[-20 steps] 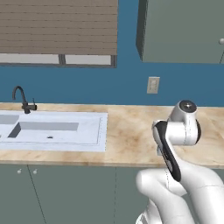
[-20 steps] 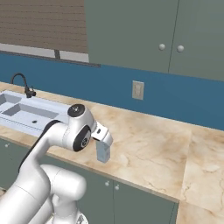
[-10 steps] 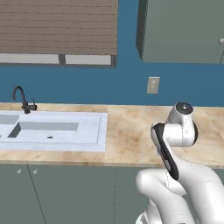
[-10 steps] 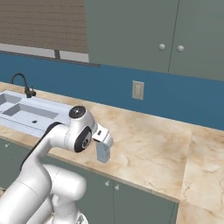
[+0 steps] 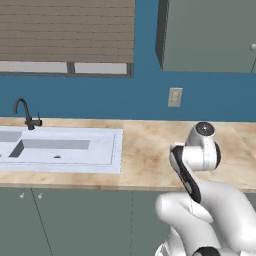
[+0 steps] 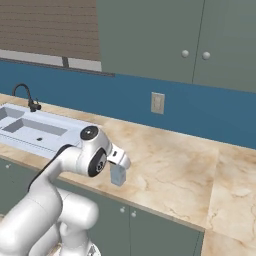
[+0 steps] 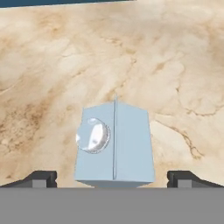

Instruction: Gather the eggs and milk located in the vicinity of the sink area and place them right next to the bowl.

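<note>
Left base view: white double-basin sink [image 5: 60, 149] with black faucet [image 5: 26, 113] set in the marble counter [image 5: 145, 150]; arm rises lower right. Right base view: milk carton [image 6: 118, 174] upright near the counter's front edge, just under the hand; hand view: gripper [image 7: 112, 178] spread wide, its tips either side of the carton's peaked top, not touching.

Glossy white rounded arm [image 6: 60, 175] segments with dark joint bands and grey end caps.

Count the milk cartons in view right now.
1. The milk carton stands upright on the marble counter, between the open gripper's fingertips in the hand view. In the right base view it sits near the counter's front edge. The arm could hide others.
</note>
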